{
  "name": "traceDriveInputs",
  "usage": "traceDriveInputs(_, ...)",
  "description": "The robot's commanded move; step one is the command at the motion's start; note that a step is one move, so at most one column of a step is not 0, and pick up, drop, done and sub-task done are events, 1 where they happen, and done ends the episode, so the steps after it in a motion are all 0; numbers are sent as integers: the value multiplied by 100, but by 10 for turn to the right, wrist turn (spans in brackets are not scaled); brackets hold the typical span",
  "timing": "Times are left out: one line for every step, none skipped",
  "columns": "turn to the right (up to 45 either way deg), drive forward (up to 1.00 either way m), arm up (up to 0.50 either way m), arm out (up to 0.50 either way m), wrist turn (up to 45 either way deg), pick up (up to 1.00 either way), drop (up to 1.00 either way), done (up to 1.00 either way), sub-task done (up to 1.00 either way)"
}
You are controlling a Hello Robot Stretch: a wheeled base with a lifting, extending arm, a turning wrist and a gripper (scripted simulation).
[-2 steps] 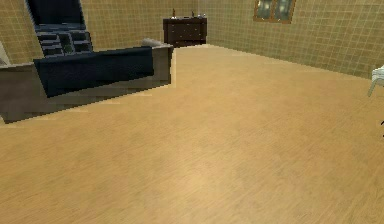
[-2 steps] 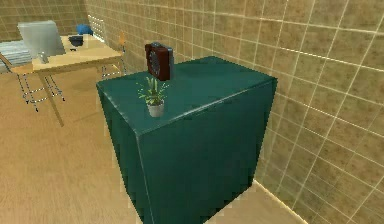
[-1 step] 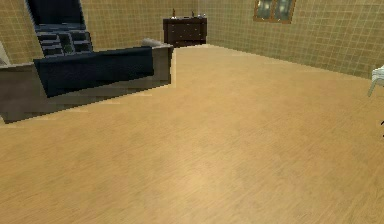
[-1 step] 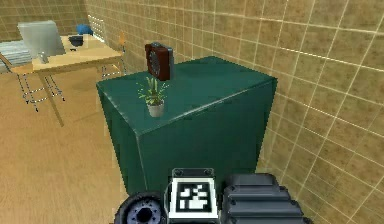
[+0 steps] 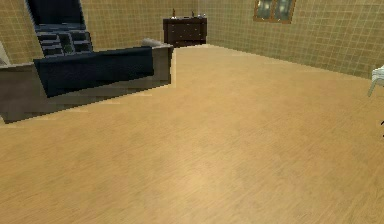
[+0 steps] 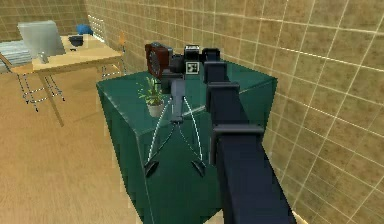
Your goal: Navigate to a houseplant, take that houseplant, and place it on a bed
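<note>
One potted houseplant (image 6: 153,97) stands upright on the teal bench (image 6: 125,112), just beside the pincer (image 6: 175,168) toward the arm side view's left; whether the pincer holds anything, I cannot tell.

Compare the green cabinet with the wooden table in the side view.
The green cabinet is a solid block closed down to the floor; the wooden table stands on thin legs. The cabinet is dark green, the table pale wood. The cabinet bears a small potted plant, the table a grey screen. Both have flat tops holding things.
</note>
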Motion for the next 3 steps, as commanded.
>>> traceDriveInputs(0,0,0,0,450,0,0,0,0)
traceDriveInputs(0,0,0,0,450,0,0,0,0)
traceDriveInputs(0,0,0,0,450,0,0,0,0)
